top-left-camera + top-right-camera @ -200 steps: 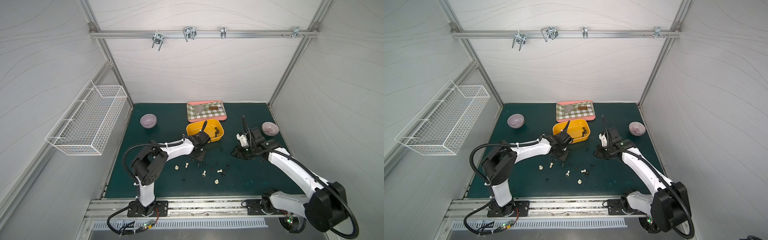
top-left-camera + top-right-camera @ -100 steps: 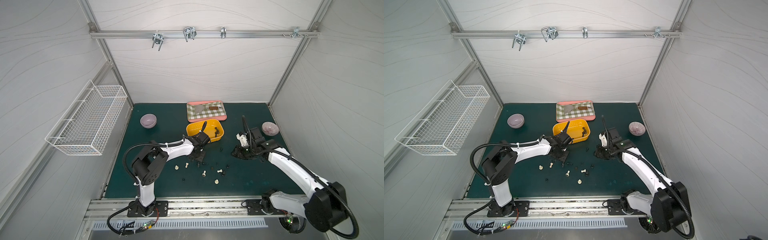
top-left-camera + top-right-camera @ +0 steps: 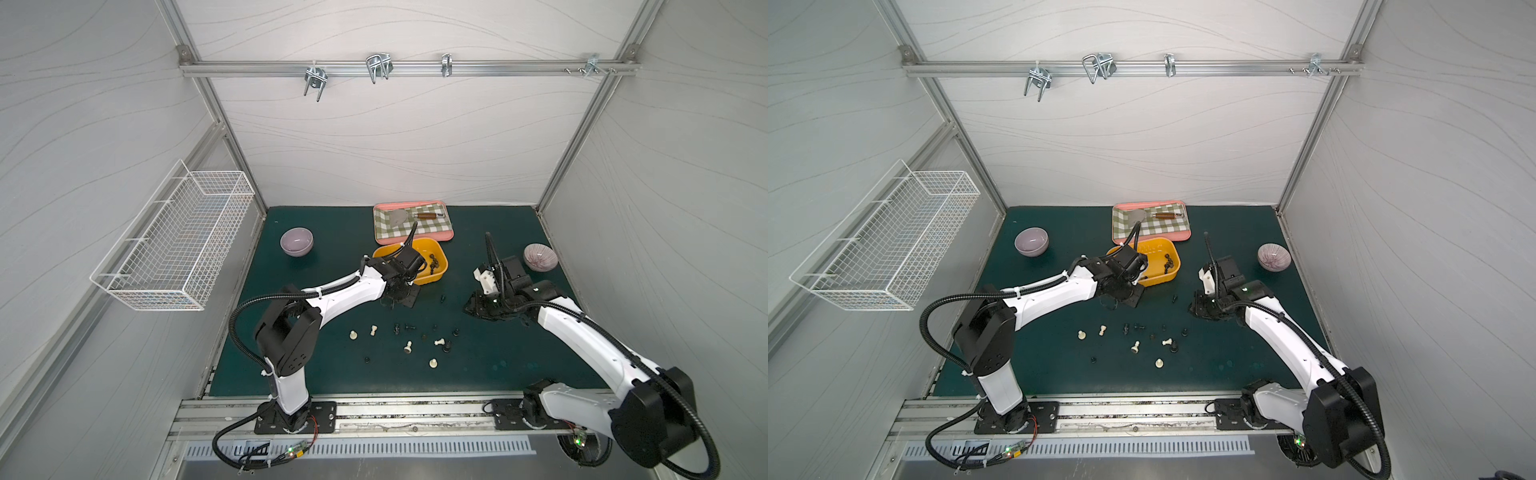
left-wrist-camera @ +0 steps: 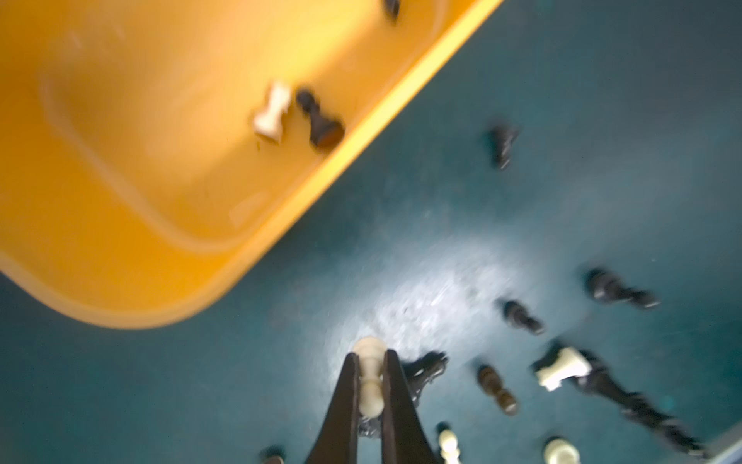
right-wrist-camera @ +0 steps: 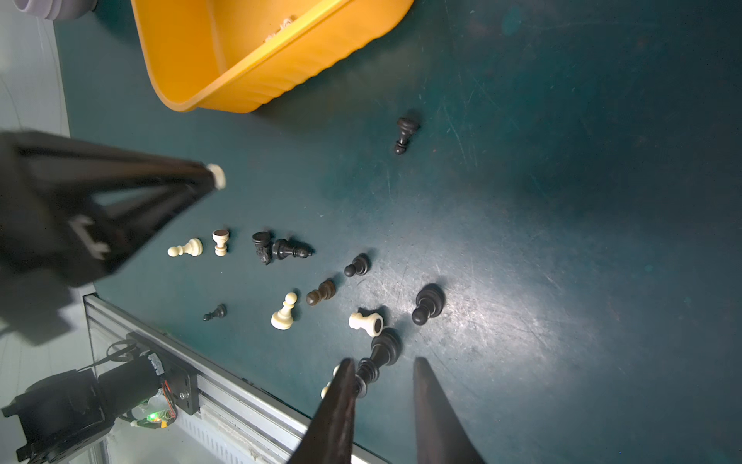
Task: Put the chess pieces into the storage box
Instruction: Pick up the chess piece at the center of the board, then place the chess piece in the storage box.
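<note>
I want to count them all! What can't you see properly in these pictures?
Storage box: in both top views the left arm covers part of its inside, so its pieces can't be counted.
Left wrist view: blurred, so the dark pieces' kinds are unclear.
Right wrist view: a cream piece sits mostly hidden behind a finger of the right gripper.
Top views: loose pieces too small to name.

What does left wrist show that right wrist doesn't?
Left wrist only: the whole cream pawn pinched in the left gripper, and a dark piece lying in the yellow box. Right wrist only: the open right gripper. Both: the box and loose pieces on the green mat.
</note>
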Robot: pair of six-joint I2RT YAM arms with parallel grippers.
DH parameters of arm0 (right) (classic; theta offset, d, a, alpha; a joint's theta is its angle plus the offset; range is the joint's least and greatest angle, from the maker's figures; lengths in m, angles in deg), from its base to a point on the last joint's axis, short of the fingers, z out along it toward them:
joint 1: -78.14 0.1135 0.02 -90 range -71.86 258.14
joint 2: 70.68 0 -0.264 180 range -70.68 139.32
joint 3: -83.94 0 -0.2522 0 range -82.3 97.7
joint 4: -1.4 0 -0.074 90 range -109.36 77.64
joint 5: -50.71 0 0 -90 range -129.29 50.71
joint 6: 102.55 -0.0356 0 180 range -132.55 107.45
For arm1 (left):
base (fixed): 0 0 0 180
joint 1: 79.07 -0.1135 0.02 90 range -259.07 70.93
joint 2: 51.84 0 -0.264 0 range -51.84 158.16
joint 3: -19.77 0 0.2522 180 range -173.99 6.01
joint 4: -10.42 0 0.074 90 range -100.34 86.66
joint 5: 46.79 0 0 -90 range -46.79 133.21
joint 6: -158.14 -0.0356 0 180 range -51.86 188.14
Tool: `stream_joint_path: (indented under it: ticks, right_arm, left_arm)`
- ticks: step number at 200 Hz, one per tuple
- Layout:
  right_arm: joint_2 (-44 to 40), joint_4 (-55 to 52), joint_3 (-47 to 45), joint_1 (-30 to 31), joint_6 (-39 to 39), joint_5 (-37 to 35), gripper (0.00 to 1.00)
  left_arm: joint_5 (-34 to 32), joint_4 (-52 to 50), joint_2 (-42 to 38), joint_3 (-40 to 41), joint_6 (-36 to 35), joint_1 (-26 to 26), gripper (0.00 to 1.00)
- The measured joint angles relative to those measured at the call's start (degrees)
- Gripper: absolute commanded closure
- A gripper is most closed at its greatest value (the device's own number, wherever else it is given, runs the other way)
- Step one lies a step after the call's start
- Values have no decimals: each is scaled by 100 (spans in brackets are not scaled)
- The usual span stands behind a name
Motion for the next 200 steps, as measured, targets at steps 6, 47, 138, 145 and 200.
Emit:
stream_joint_path:
  ticks: [6,47,138,145,200]
  right_arm:
    - [-17,-4,0,0,-2,-4,72]
    - [-140,-20,-2,0,-26,-61,73]
    - [-317,-164,-223,0,-28,-111,73]
    - [-317,-170,-254,0,-28,-111,73]
    - [-369,-214,-380,0,-26,-125,73]
  left_arm:
    - [26,7,0,-94,-28,-22,94]
    - [114,-31,101,-807,-203,-332,94]
    - [146,-105,1163,-1665,-588,-1003,92]
    - [146,-107,1228,-1707,-619,-1051,92]
    - [114,-214,1799,-2402,-846,-1381,92]
